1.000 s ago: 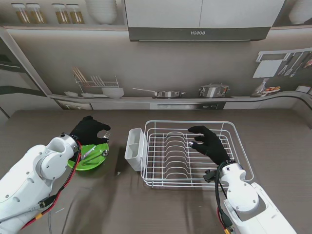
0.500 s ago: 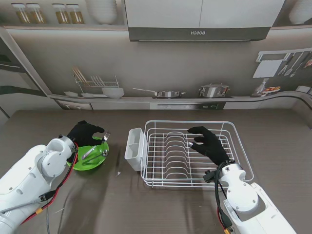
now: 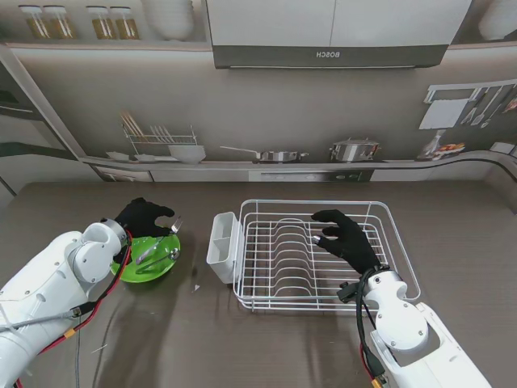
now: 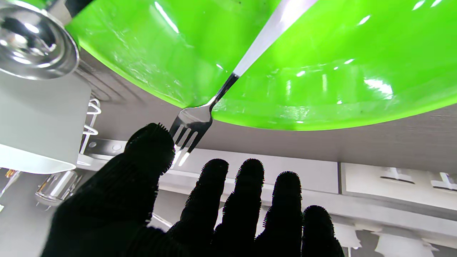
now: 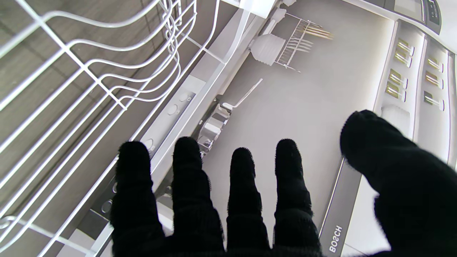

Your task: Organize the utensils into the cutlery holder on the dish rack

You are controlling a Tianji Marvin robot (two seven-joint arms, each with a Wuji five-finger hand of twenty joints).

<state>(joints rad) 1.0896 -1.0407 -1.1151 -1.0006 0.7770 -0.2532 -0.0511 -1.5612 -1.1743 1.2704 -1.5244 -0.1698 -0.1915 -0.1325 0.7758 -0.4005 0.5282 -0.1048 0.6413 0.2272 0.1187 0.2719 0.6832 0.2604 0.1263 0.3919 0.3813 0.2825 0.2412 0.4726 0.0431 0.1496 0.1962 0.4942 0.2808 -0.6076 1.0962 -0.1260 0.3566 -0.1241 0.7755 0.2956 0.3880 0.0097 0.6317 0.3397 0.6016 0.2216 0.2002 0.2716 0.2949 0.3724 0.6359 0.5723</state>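
- Left wrist view: the left hand [image 4: 200,207] has its black-gloved fingers spread and nothing held; the thumb tip sits just beside the tines of a fork [image 4: 210,103], though I cannot tell whether it touches them.
- The fork's tines jut out past the rim of the green bowl [image 4: 321,71], and its pale handle runs back across the bowl's inside.
- A shiny metal ladle or spoon bowl [image 4: 32,46] shows at the corner of that view, also lying in the green bowl.
- Stand view: the left hand [image 3: 144,218] hovers over the far edge of the green bowl [image 3: 153,271], with the fork [image 3: 174,225] poking out at the bowl's far right rim and the other utensil [image 3: 153,255] lying across the middle.
- The bowl rests on the brown table [image 3: 97,323], to the left of the dish rack [image 3: 323,250] and apart from it.
- The white cutlery holder [image 3: 223,246] hangs on the rack's left side, between bowl and rack; no utensils can be seen in it.
- The right hand [image 3: 346,236] is open, fingers loosely spread and holding nothing, poised above the wire rack's right half.
- Right wrist view: the right hand [image 5: 228,200] shows four fingers and a thumb apart, with the white rack wires [image 5: 89,78] beyond them and the kitchen backdrop farther off.
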